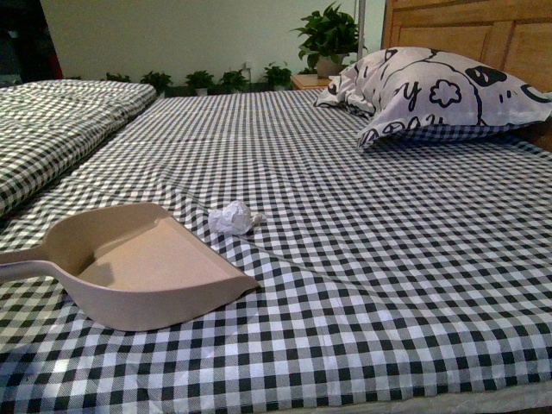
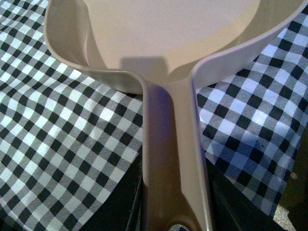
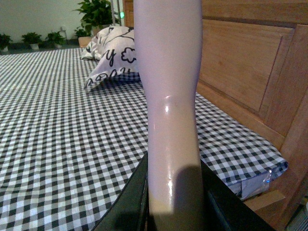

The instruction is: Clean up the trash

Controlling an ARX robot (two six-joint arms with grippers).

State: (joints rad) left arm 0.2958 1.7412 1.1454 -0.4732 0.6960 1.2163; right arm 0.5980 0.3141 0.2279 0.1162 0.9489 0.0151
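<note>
A small crumpled ball of white paper lies on the bed, on a black and white checked sheet. It sits near the middle of the bed, a bit to the left. It is just beside the open mouth of a flat beige plastic dustpan, by the far corner of that mouth. There looks to be a tiny gap between them, but it is hard to be sure.

The dustpan rests flat on the sheet. Its handle points off to the left.

The left tool is closed tight on the dustpan handle. Its dark fingers press on both sides of the handle.

The right tool is closed on a long smooth pale handle, with a dark finger on each side. The handle stands up out of the tool and its end runs out of the picture, so I cannot tell what it belongs to.

At the far right of the bed a big white pillow with black cartoon drawings leans by a brown wooden headboard. Green plants in pots stand along the wall behind the bed.
</note>
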